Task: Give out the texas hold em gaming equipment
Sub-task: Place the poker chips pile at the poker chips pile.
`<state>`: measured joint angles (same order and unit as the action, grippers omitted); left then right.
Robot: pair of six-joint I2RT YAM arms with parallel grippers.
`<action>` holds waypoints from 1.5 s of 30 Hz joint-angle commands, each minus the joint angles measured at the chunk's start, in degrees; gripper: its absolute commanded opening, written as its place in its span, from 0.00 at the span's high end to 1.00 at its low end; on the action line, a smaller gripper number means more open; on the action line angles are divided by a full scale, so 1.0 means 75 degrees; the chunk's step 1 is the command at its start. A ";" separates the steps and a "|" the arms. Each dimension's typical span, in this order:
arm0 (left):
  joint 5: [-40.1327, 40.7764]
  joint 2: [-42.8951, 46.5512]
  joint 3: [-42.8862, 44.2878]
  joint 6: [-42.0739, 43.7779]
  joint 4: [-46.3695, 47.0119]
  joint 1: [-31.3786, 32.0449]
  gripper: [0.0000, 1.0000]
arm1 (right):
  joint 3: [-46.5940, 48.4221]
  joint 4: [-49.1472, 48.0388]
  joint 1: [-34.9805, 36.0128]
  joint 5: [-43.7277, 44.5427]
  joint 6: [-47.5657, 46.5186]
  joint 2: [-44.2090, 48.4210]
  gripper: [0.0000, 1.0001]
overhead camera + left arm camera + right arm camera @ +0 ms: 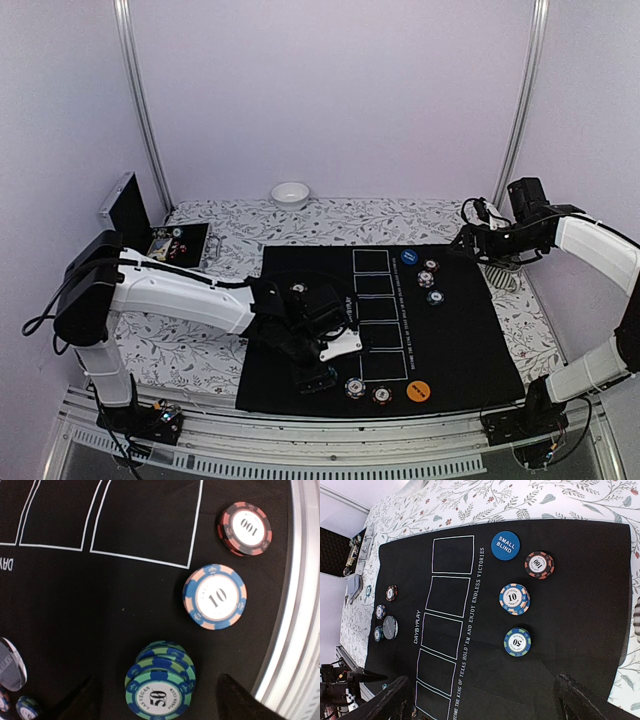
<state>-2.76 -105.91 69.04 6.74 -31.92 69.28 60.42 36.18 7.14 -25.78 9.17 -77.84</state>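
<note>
- Left gripper [157, 685]: spread wide, holding nothing, one dark finger [85, 702] either side of the green 50 stack [159, 687].
- Reads as the letting-go of that stack at the near player's place. Stands on the black mat [125, 595], its chips slightly staggered, close to the metal table rail [295, 605].
- To finish well: lift straight up with the jaws kept wide. Allow no sideways drift and no twist, so as not to clip the staggered top chips and spill them.
- Just beyond the stack: the blue-and-pink 10 chip [215, 597], then the red 100 chip [245, 528], each apart from the next and all outside the white rectangles [150, 515]. Avoid sweeping over these while pulling away; retreat toward the open mat, not along the row.
- Further along the near edge: the orange button [418, 391], apart from the chips.
- Off the mat at far left: an open case [180, 243] with more pieces inside, likely the place for the next pick.
- Right gripper [485, 695]: likewise wide and empty, hanging above the mat's far right side.
- Below it, a matching set: the small blind button [505, 545], a 100 stack [539, 564], a 10 stack [514, 599] and a 50 chip [517, 641], set apart in a line.
- No cards on the rectangles yet, so probably well along but not done.
</note>
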 commanded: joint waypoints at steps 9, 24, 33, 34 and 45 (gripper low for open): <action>-0.0229 -0.0418 0.0003 0.0222 0.0296 0.0090 0.35 | -0.0076 -0.0042 0.0033 -0.0049 -0.0074 0.0196 0.01; -0.0171 -0.0436 0.0190 0.0416 0.0144 0.0085 0.57 | -0.0097 -0.0044 0.0040 -0.0031 -0.0076 0.0242 0.01; 0.1017 -0.0059 0.0764 -0.1645 -0.0612 0.0076 0.06 | -0.0100 -0.0051 0.0033 -0.0037 -0.0076 0.0282 0.01; 0.1081 -0.0024 0.0880 -0.2113 -0.0739 0.0079 0.04 | -0.0116 -0.0053 0.0039 -0.0034 -0.0085 0.0269 0.01; 0.1207 0.0419 0.0353 -0.7272 -0.0537 0.0511 0.02 | -0.0121 -0.0084 0.0031 -0.0116 -0.0085 0.0270 0.01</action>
<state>2.61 -103.70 73.32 -28.69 -35.09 70.74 60.31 36.16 7.14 -25.87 9.15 -77.25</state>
